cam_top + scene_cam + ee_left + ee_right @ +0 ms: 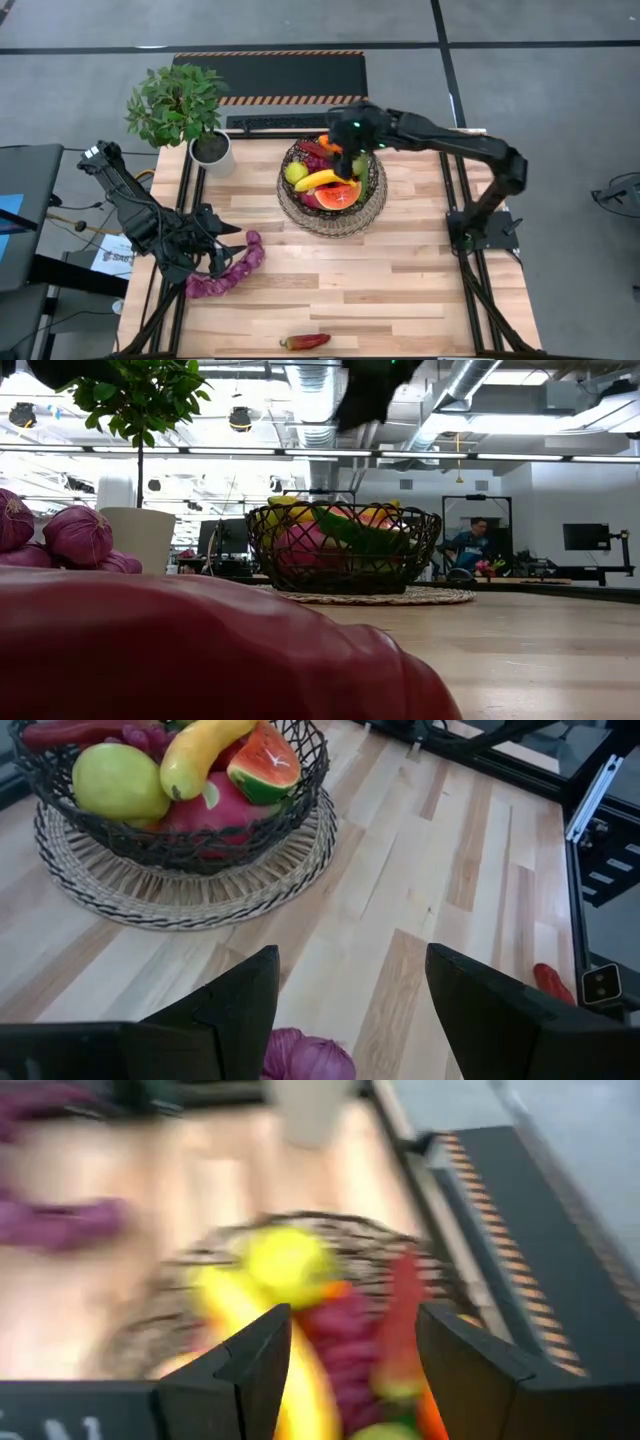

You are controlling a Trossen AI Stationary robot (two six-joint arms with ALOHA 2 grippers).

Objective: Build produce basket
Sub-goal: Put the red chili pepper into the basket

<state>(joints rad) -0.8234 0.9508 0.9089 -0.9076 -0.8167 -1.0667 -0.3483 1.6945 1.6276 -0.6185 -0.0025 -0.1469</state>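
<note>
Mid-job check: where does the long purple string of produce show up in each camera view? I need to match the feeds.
High view: the purple string lies on the table left of centre, beside the left gripper.
Low view: purple bulbs at the left edge.
Left wrist view: one bulb at the bottom edge, between the fingers.
Right wrist view: a blurred purple streak at upper left.
Shared landmark: the basket, in all four views.

Both arms are matte black, built of rounded tubular links with bulky joints. The right arm (455, 140) carries a small green light near its wrist. The left arm (150, 225) trails thin black cables along its links. Each claw ends in two broad, flat, angular black fingers (225, 1010) with plain faces.
</note>
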